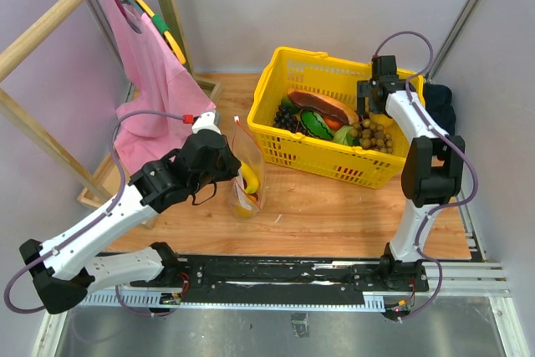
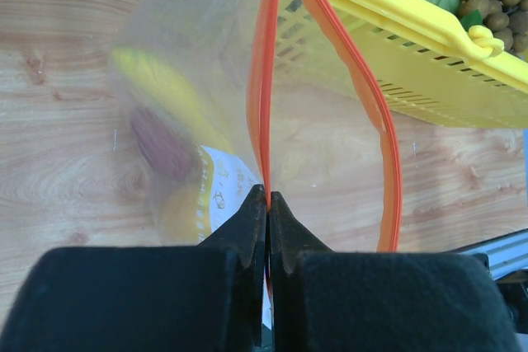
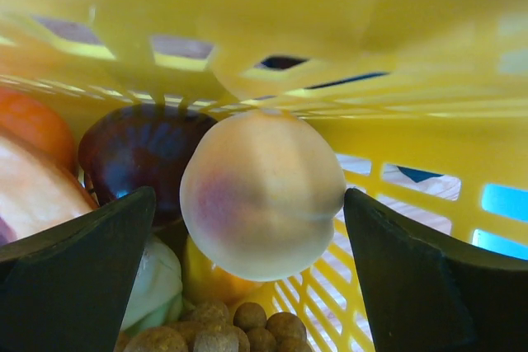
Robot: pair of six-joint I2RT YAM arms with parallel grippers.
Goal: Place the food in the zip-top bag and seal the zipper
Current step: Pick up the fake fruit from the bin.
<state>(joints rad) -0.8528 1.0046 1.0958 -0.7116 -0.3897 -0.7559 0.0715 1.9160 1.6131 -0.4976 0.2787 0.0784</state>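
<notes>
While the overhead cam is looking down on the wooden desk point(image 1: 351, 206), the left claw point(image 1: 230, 160) is pinching the mouth edge of the clear crinkly zip-top bag point(image 1: 248, 156). That bag is standing upright on the desk just beside the near-left corner of the yellow plastic mesh basket point(image 1: 334, 160), with yellow pieces point(image 1: 248, 181) sitting inside it. Meanwhile the right claw point(image 1: 368, 110) is dipping into the basket's right half, next to the cluster of small tan-brown balls point(image 1: 374, 135). A long halved papaya, a dark grape bunch point(image 1: 287, 119) and a green vegetable point(image 1: 316, 125) are lying in there too.

Left wrist cam: the two black fingers point(image 2: 247, 224) are sitting pressed together partway along one side of the thin red-orange zipper strip point(image 2: 262, 80). Past the pinch its two sides are gaping apart, so the mouth is standing open. A blurry reddish piece point(image 2: 161, 142) is showing through the plastic.

Right wrist cam: the fingers are spreading wide around a pale peach-like fruit point(image 3: 262, 204) that's leaning against the basket wall. The right tip is looking like it's barely touching and the left one is sitting clear, so nothing's clamped. A dark purplish piece point(image 3: 136, 150) is sitting just left of and behind the peach.
</notes>
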